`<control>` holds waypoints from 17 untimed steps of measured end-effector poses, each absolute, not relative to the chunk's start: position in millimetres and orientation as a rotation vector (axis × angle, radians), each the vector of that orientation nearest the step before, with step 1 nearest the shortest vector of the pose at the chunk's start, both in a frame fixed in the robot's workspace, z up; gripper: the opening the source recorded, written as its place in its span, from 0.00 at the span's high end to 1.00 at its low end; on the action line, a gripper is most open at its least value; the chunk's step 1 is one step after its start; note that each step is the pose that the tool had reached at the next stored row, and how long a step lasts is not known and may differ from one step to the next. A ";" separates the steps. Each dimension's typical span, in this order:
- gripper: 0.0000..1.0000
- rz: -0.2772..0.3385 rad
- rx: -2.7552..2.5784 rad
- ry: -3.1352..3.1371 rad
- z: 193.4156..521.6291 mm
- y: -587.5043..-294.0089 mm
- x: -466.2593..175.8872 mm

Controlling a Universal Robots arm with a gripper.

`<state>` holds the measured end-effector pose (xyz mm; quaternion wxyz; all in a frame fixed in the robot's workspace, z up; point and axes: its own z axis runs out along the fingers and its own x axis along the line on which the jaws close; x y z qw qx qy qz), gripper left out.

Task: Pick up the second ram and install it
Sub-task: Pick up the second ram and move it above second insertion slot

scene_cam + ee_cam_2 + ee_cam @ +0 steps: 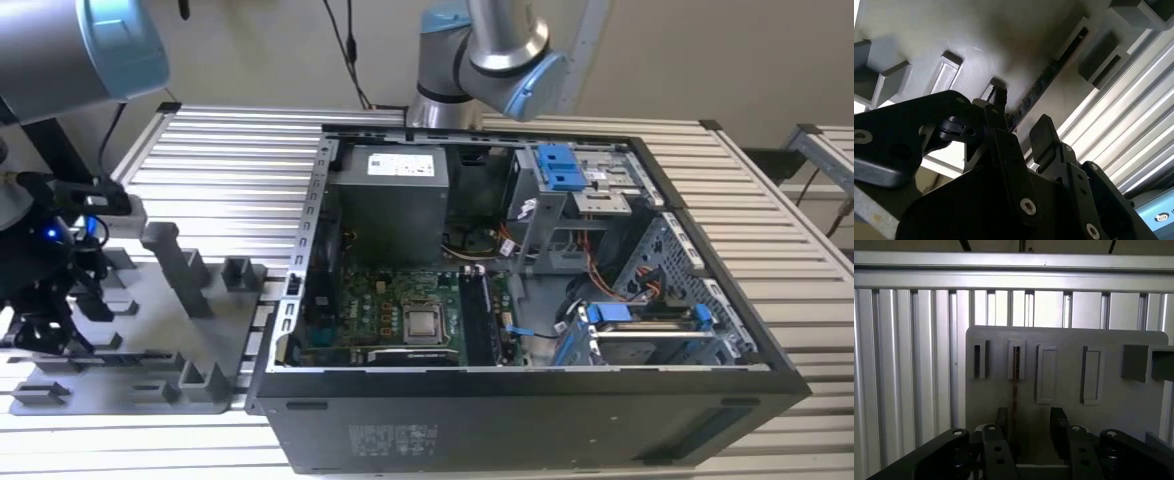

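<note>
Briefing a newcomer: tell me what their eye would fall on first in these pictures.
The open computer case dominates the middle of the exterior view, its motherboard bared and blue drive brackets toward that view's right. On that view's left sits a grey holder tray. In the first wrist view, the open gripper straddles the second ram, which stands on edge in its slot.

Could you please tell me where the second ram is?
The second ram sits on edge in a slot of the holder tray, between the gripper's open fingers, at the exterior view's left, beside the computer case.
</note>
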<state>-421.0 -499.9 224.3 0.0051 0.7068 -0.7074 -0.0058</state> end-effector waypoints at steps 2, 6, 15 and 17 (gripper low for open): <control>0.52 -0.018 2.213 -2.215 222.7 -501.7 -421.1; 0.52 -0.018 2.213 -2.215 218.7 -506.4 -421.0; 0.52 -0.008 2.218 -2.220 205.7 -508.8 -422.1; 0.52 0.000 2.221 -2.223 204.0 -508.8 -424.1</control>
